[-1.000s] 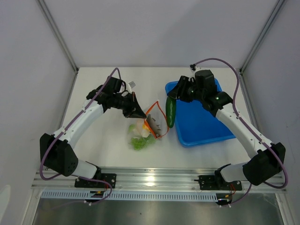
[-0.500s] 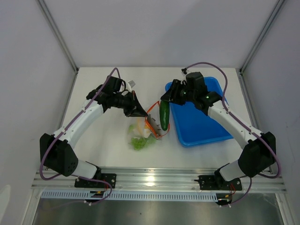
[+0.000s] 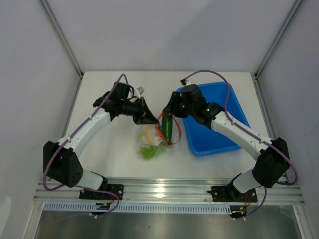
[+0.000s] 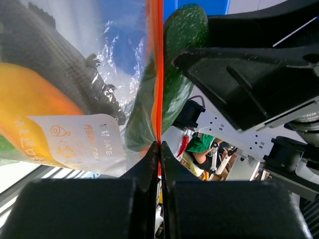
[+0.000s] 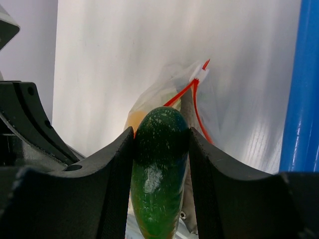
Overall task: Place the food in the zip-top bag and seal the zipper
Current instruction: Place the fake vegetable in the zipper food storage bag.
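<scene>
**White table (image 3: pixel 114 149), bag lip pinched up, green piece at the mouth**

At the centre of the overhead view the left gripper (image 4: pixel 158 149) is closed tight on the zipper (image 4: pixel 158 74). It pinches the orange-red strip so that one lip of the bag (image 3: pixel 149 144) stands up off the table. Just right of it, the right gripper (image 5: pixel 160 144) clamps a long green piece (image 5: pixel 159 174) between both pads. The piece hangs nearly upright with its lower tip at the orange loop of the mouth; I cannot tell whether the tip is already past the lip. Lower in the bag lie a yellow-orange piece (image 4: pixel 25 99), a grey fish (image 4: pixel 55 55) and some leafy green bits (image 3: pixel 147 152). The blue tray (image 3: pixel 219 134) sits at the right of the frame.

To do this step well, the left side should hold the lip high and steady. The right should lower the piece straight down the middle of the opening, clear of the strip, and let go only once most of its length is inside. Pushing against the lip could fold the mouth shut or drag the bag along the table.
</scene>
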Controlling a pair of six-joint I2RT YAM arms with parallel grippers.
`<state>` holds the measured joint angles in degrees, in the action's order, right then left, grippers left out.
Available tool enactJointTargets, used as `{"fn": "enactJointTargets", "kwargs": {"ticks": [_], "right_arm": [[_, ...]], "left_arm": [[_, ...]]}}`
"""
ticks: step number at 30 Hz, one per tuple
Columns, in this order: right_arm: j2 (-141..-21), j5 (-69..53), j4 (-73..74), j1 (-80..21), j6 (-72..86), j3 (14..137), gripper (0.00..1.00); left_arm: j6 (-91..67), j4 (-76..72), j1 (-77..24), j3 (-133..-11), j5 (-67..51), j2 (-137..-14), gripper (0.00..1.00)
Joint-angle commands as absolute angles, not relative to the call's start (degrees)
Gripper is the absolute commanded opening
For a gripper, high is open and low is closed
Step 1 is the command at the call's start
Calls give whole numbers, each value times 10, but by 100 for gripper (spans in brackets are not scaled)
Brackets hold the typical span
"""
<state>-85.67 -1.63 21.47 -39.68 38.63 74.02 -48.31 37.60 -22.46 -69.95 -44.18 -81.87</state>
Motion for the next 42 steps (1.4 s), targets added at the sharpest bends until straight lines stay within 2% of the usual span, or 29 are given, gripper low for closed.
{"fn": "enactJointTargets", "kwargs": {"ticks": [1,17,25,29,31,32,35,42], "right_arm": [[-859,29,199,-410,368,747,0],[-804,-97,197,-414,322,660,2],[-791,-105,195,-414,301,651,4],[-810,-108,200,-411,299,669,13],[-828,-109,210,-410,298,678,23],[-840,-110,216,-410,297,690,33],[-851,-106,243,-410,292,704,45],[-830,-77,271,-410,273,709,61]], "left_arm": [[-502,345,-220,-697,-465,-799,0],[-501,338,-220,-700,-468,-807,1],[-494,343,-220,-702,-468,-808,1],[-490,350,-220,-700,-469,-808,1],[-487,352,-220,-699,-469,-808,0],[-486,354,-220,-700,-469,-806,0],[-483,359,-220,-704,-468,-805,1],[-481,364,-220,-706,-466,-805,1]]}}
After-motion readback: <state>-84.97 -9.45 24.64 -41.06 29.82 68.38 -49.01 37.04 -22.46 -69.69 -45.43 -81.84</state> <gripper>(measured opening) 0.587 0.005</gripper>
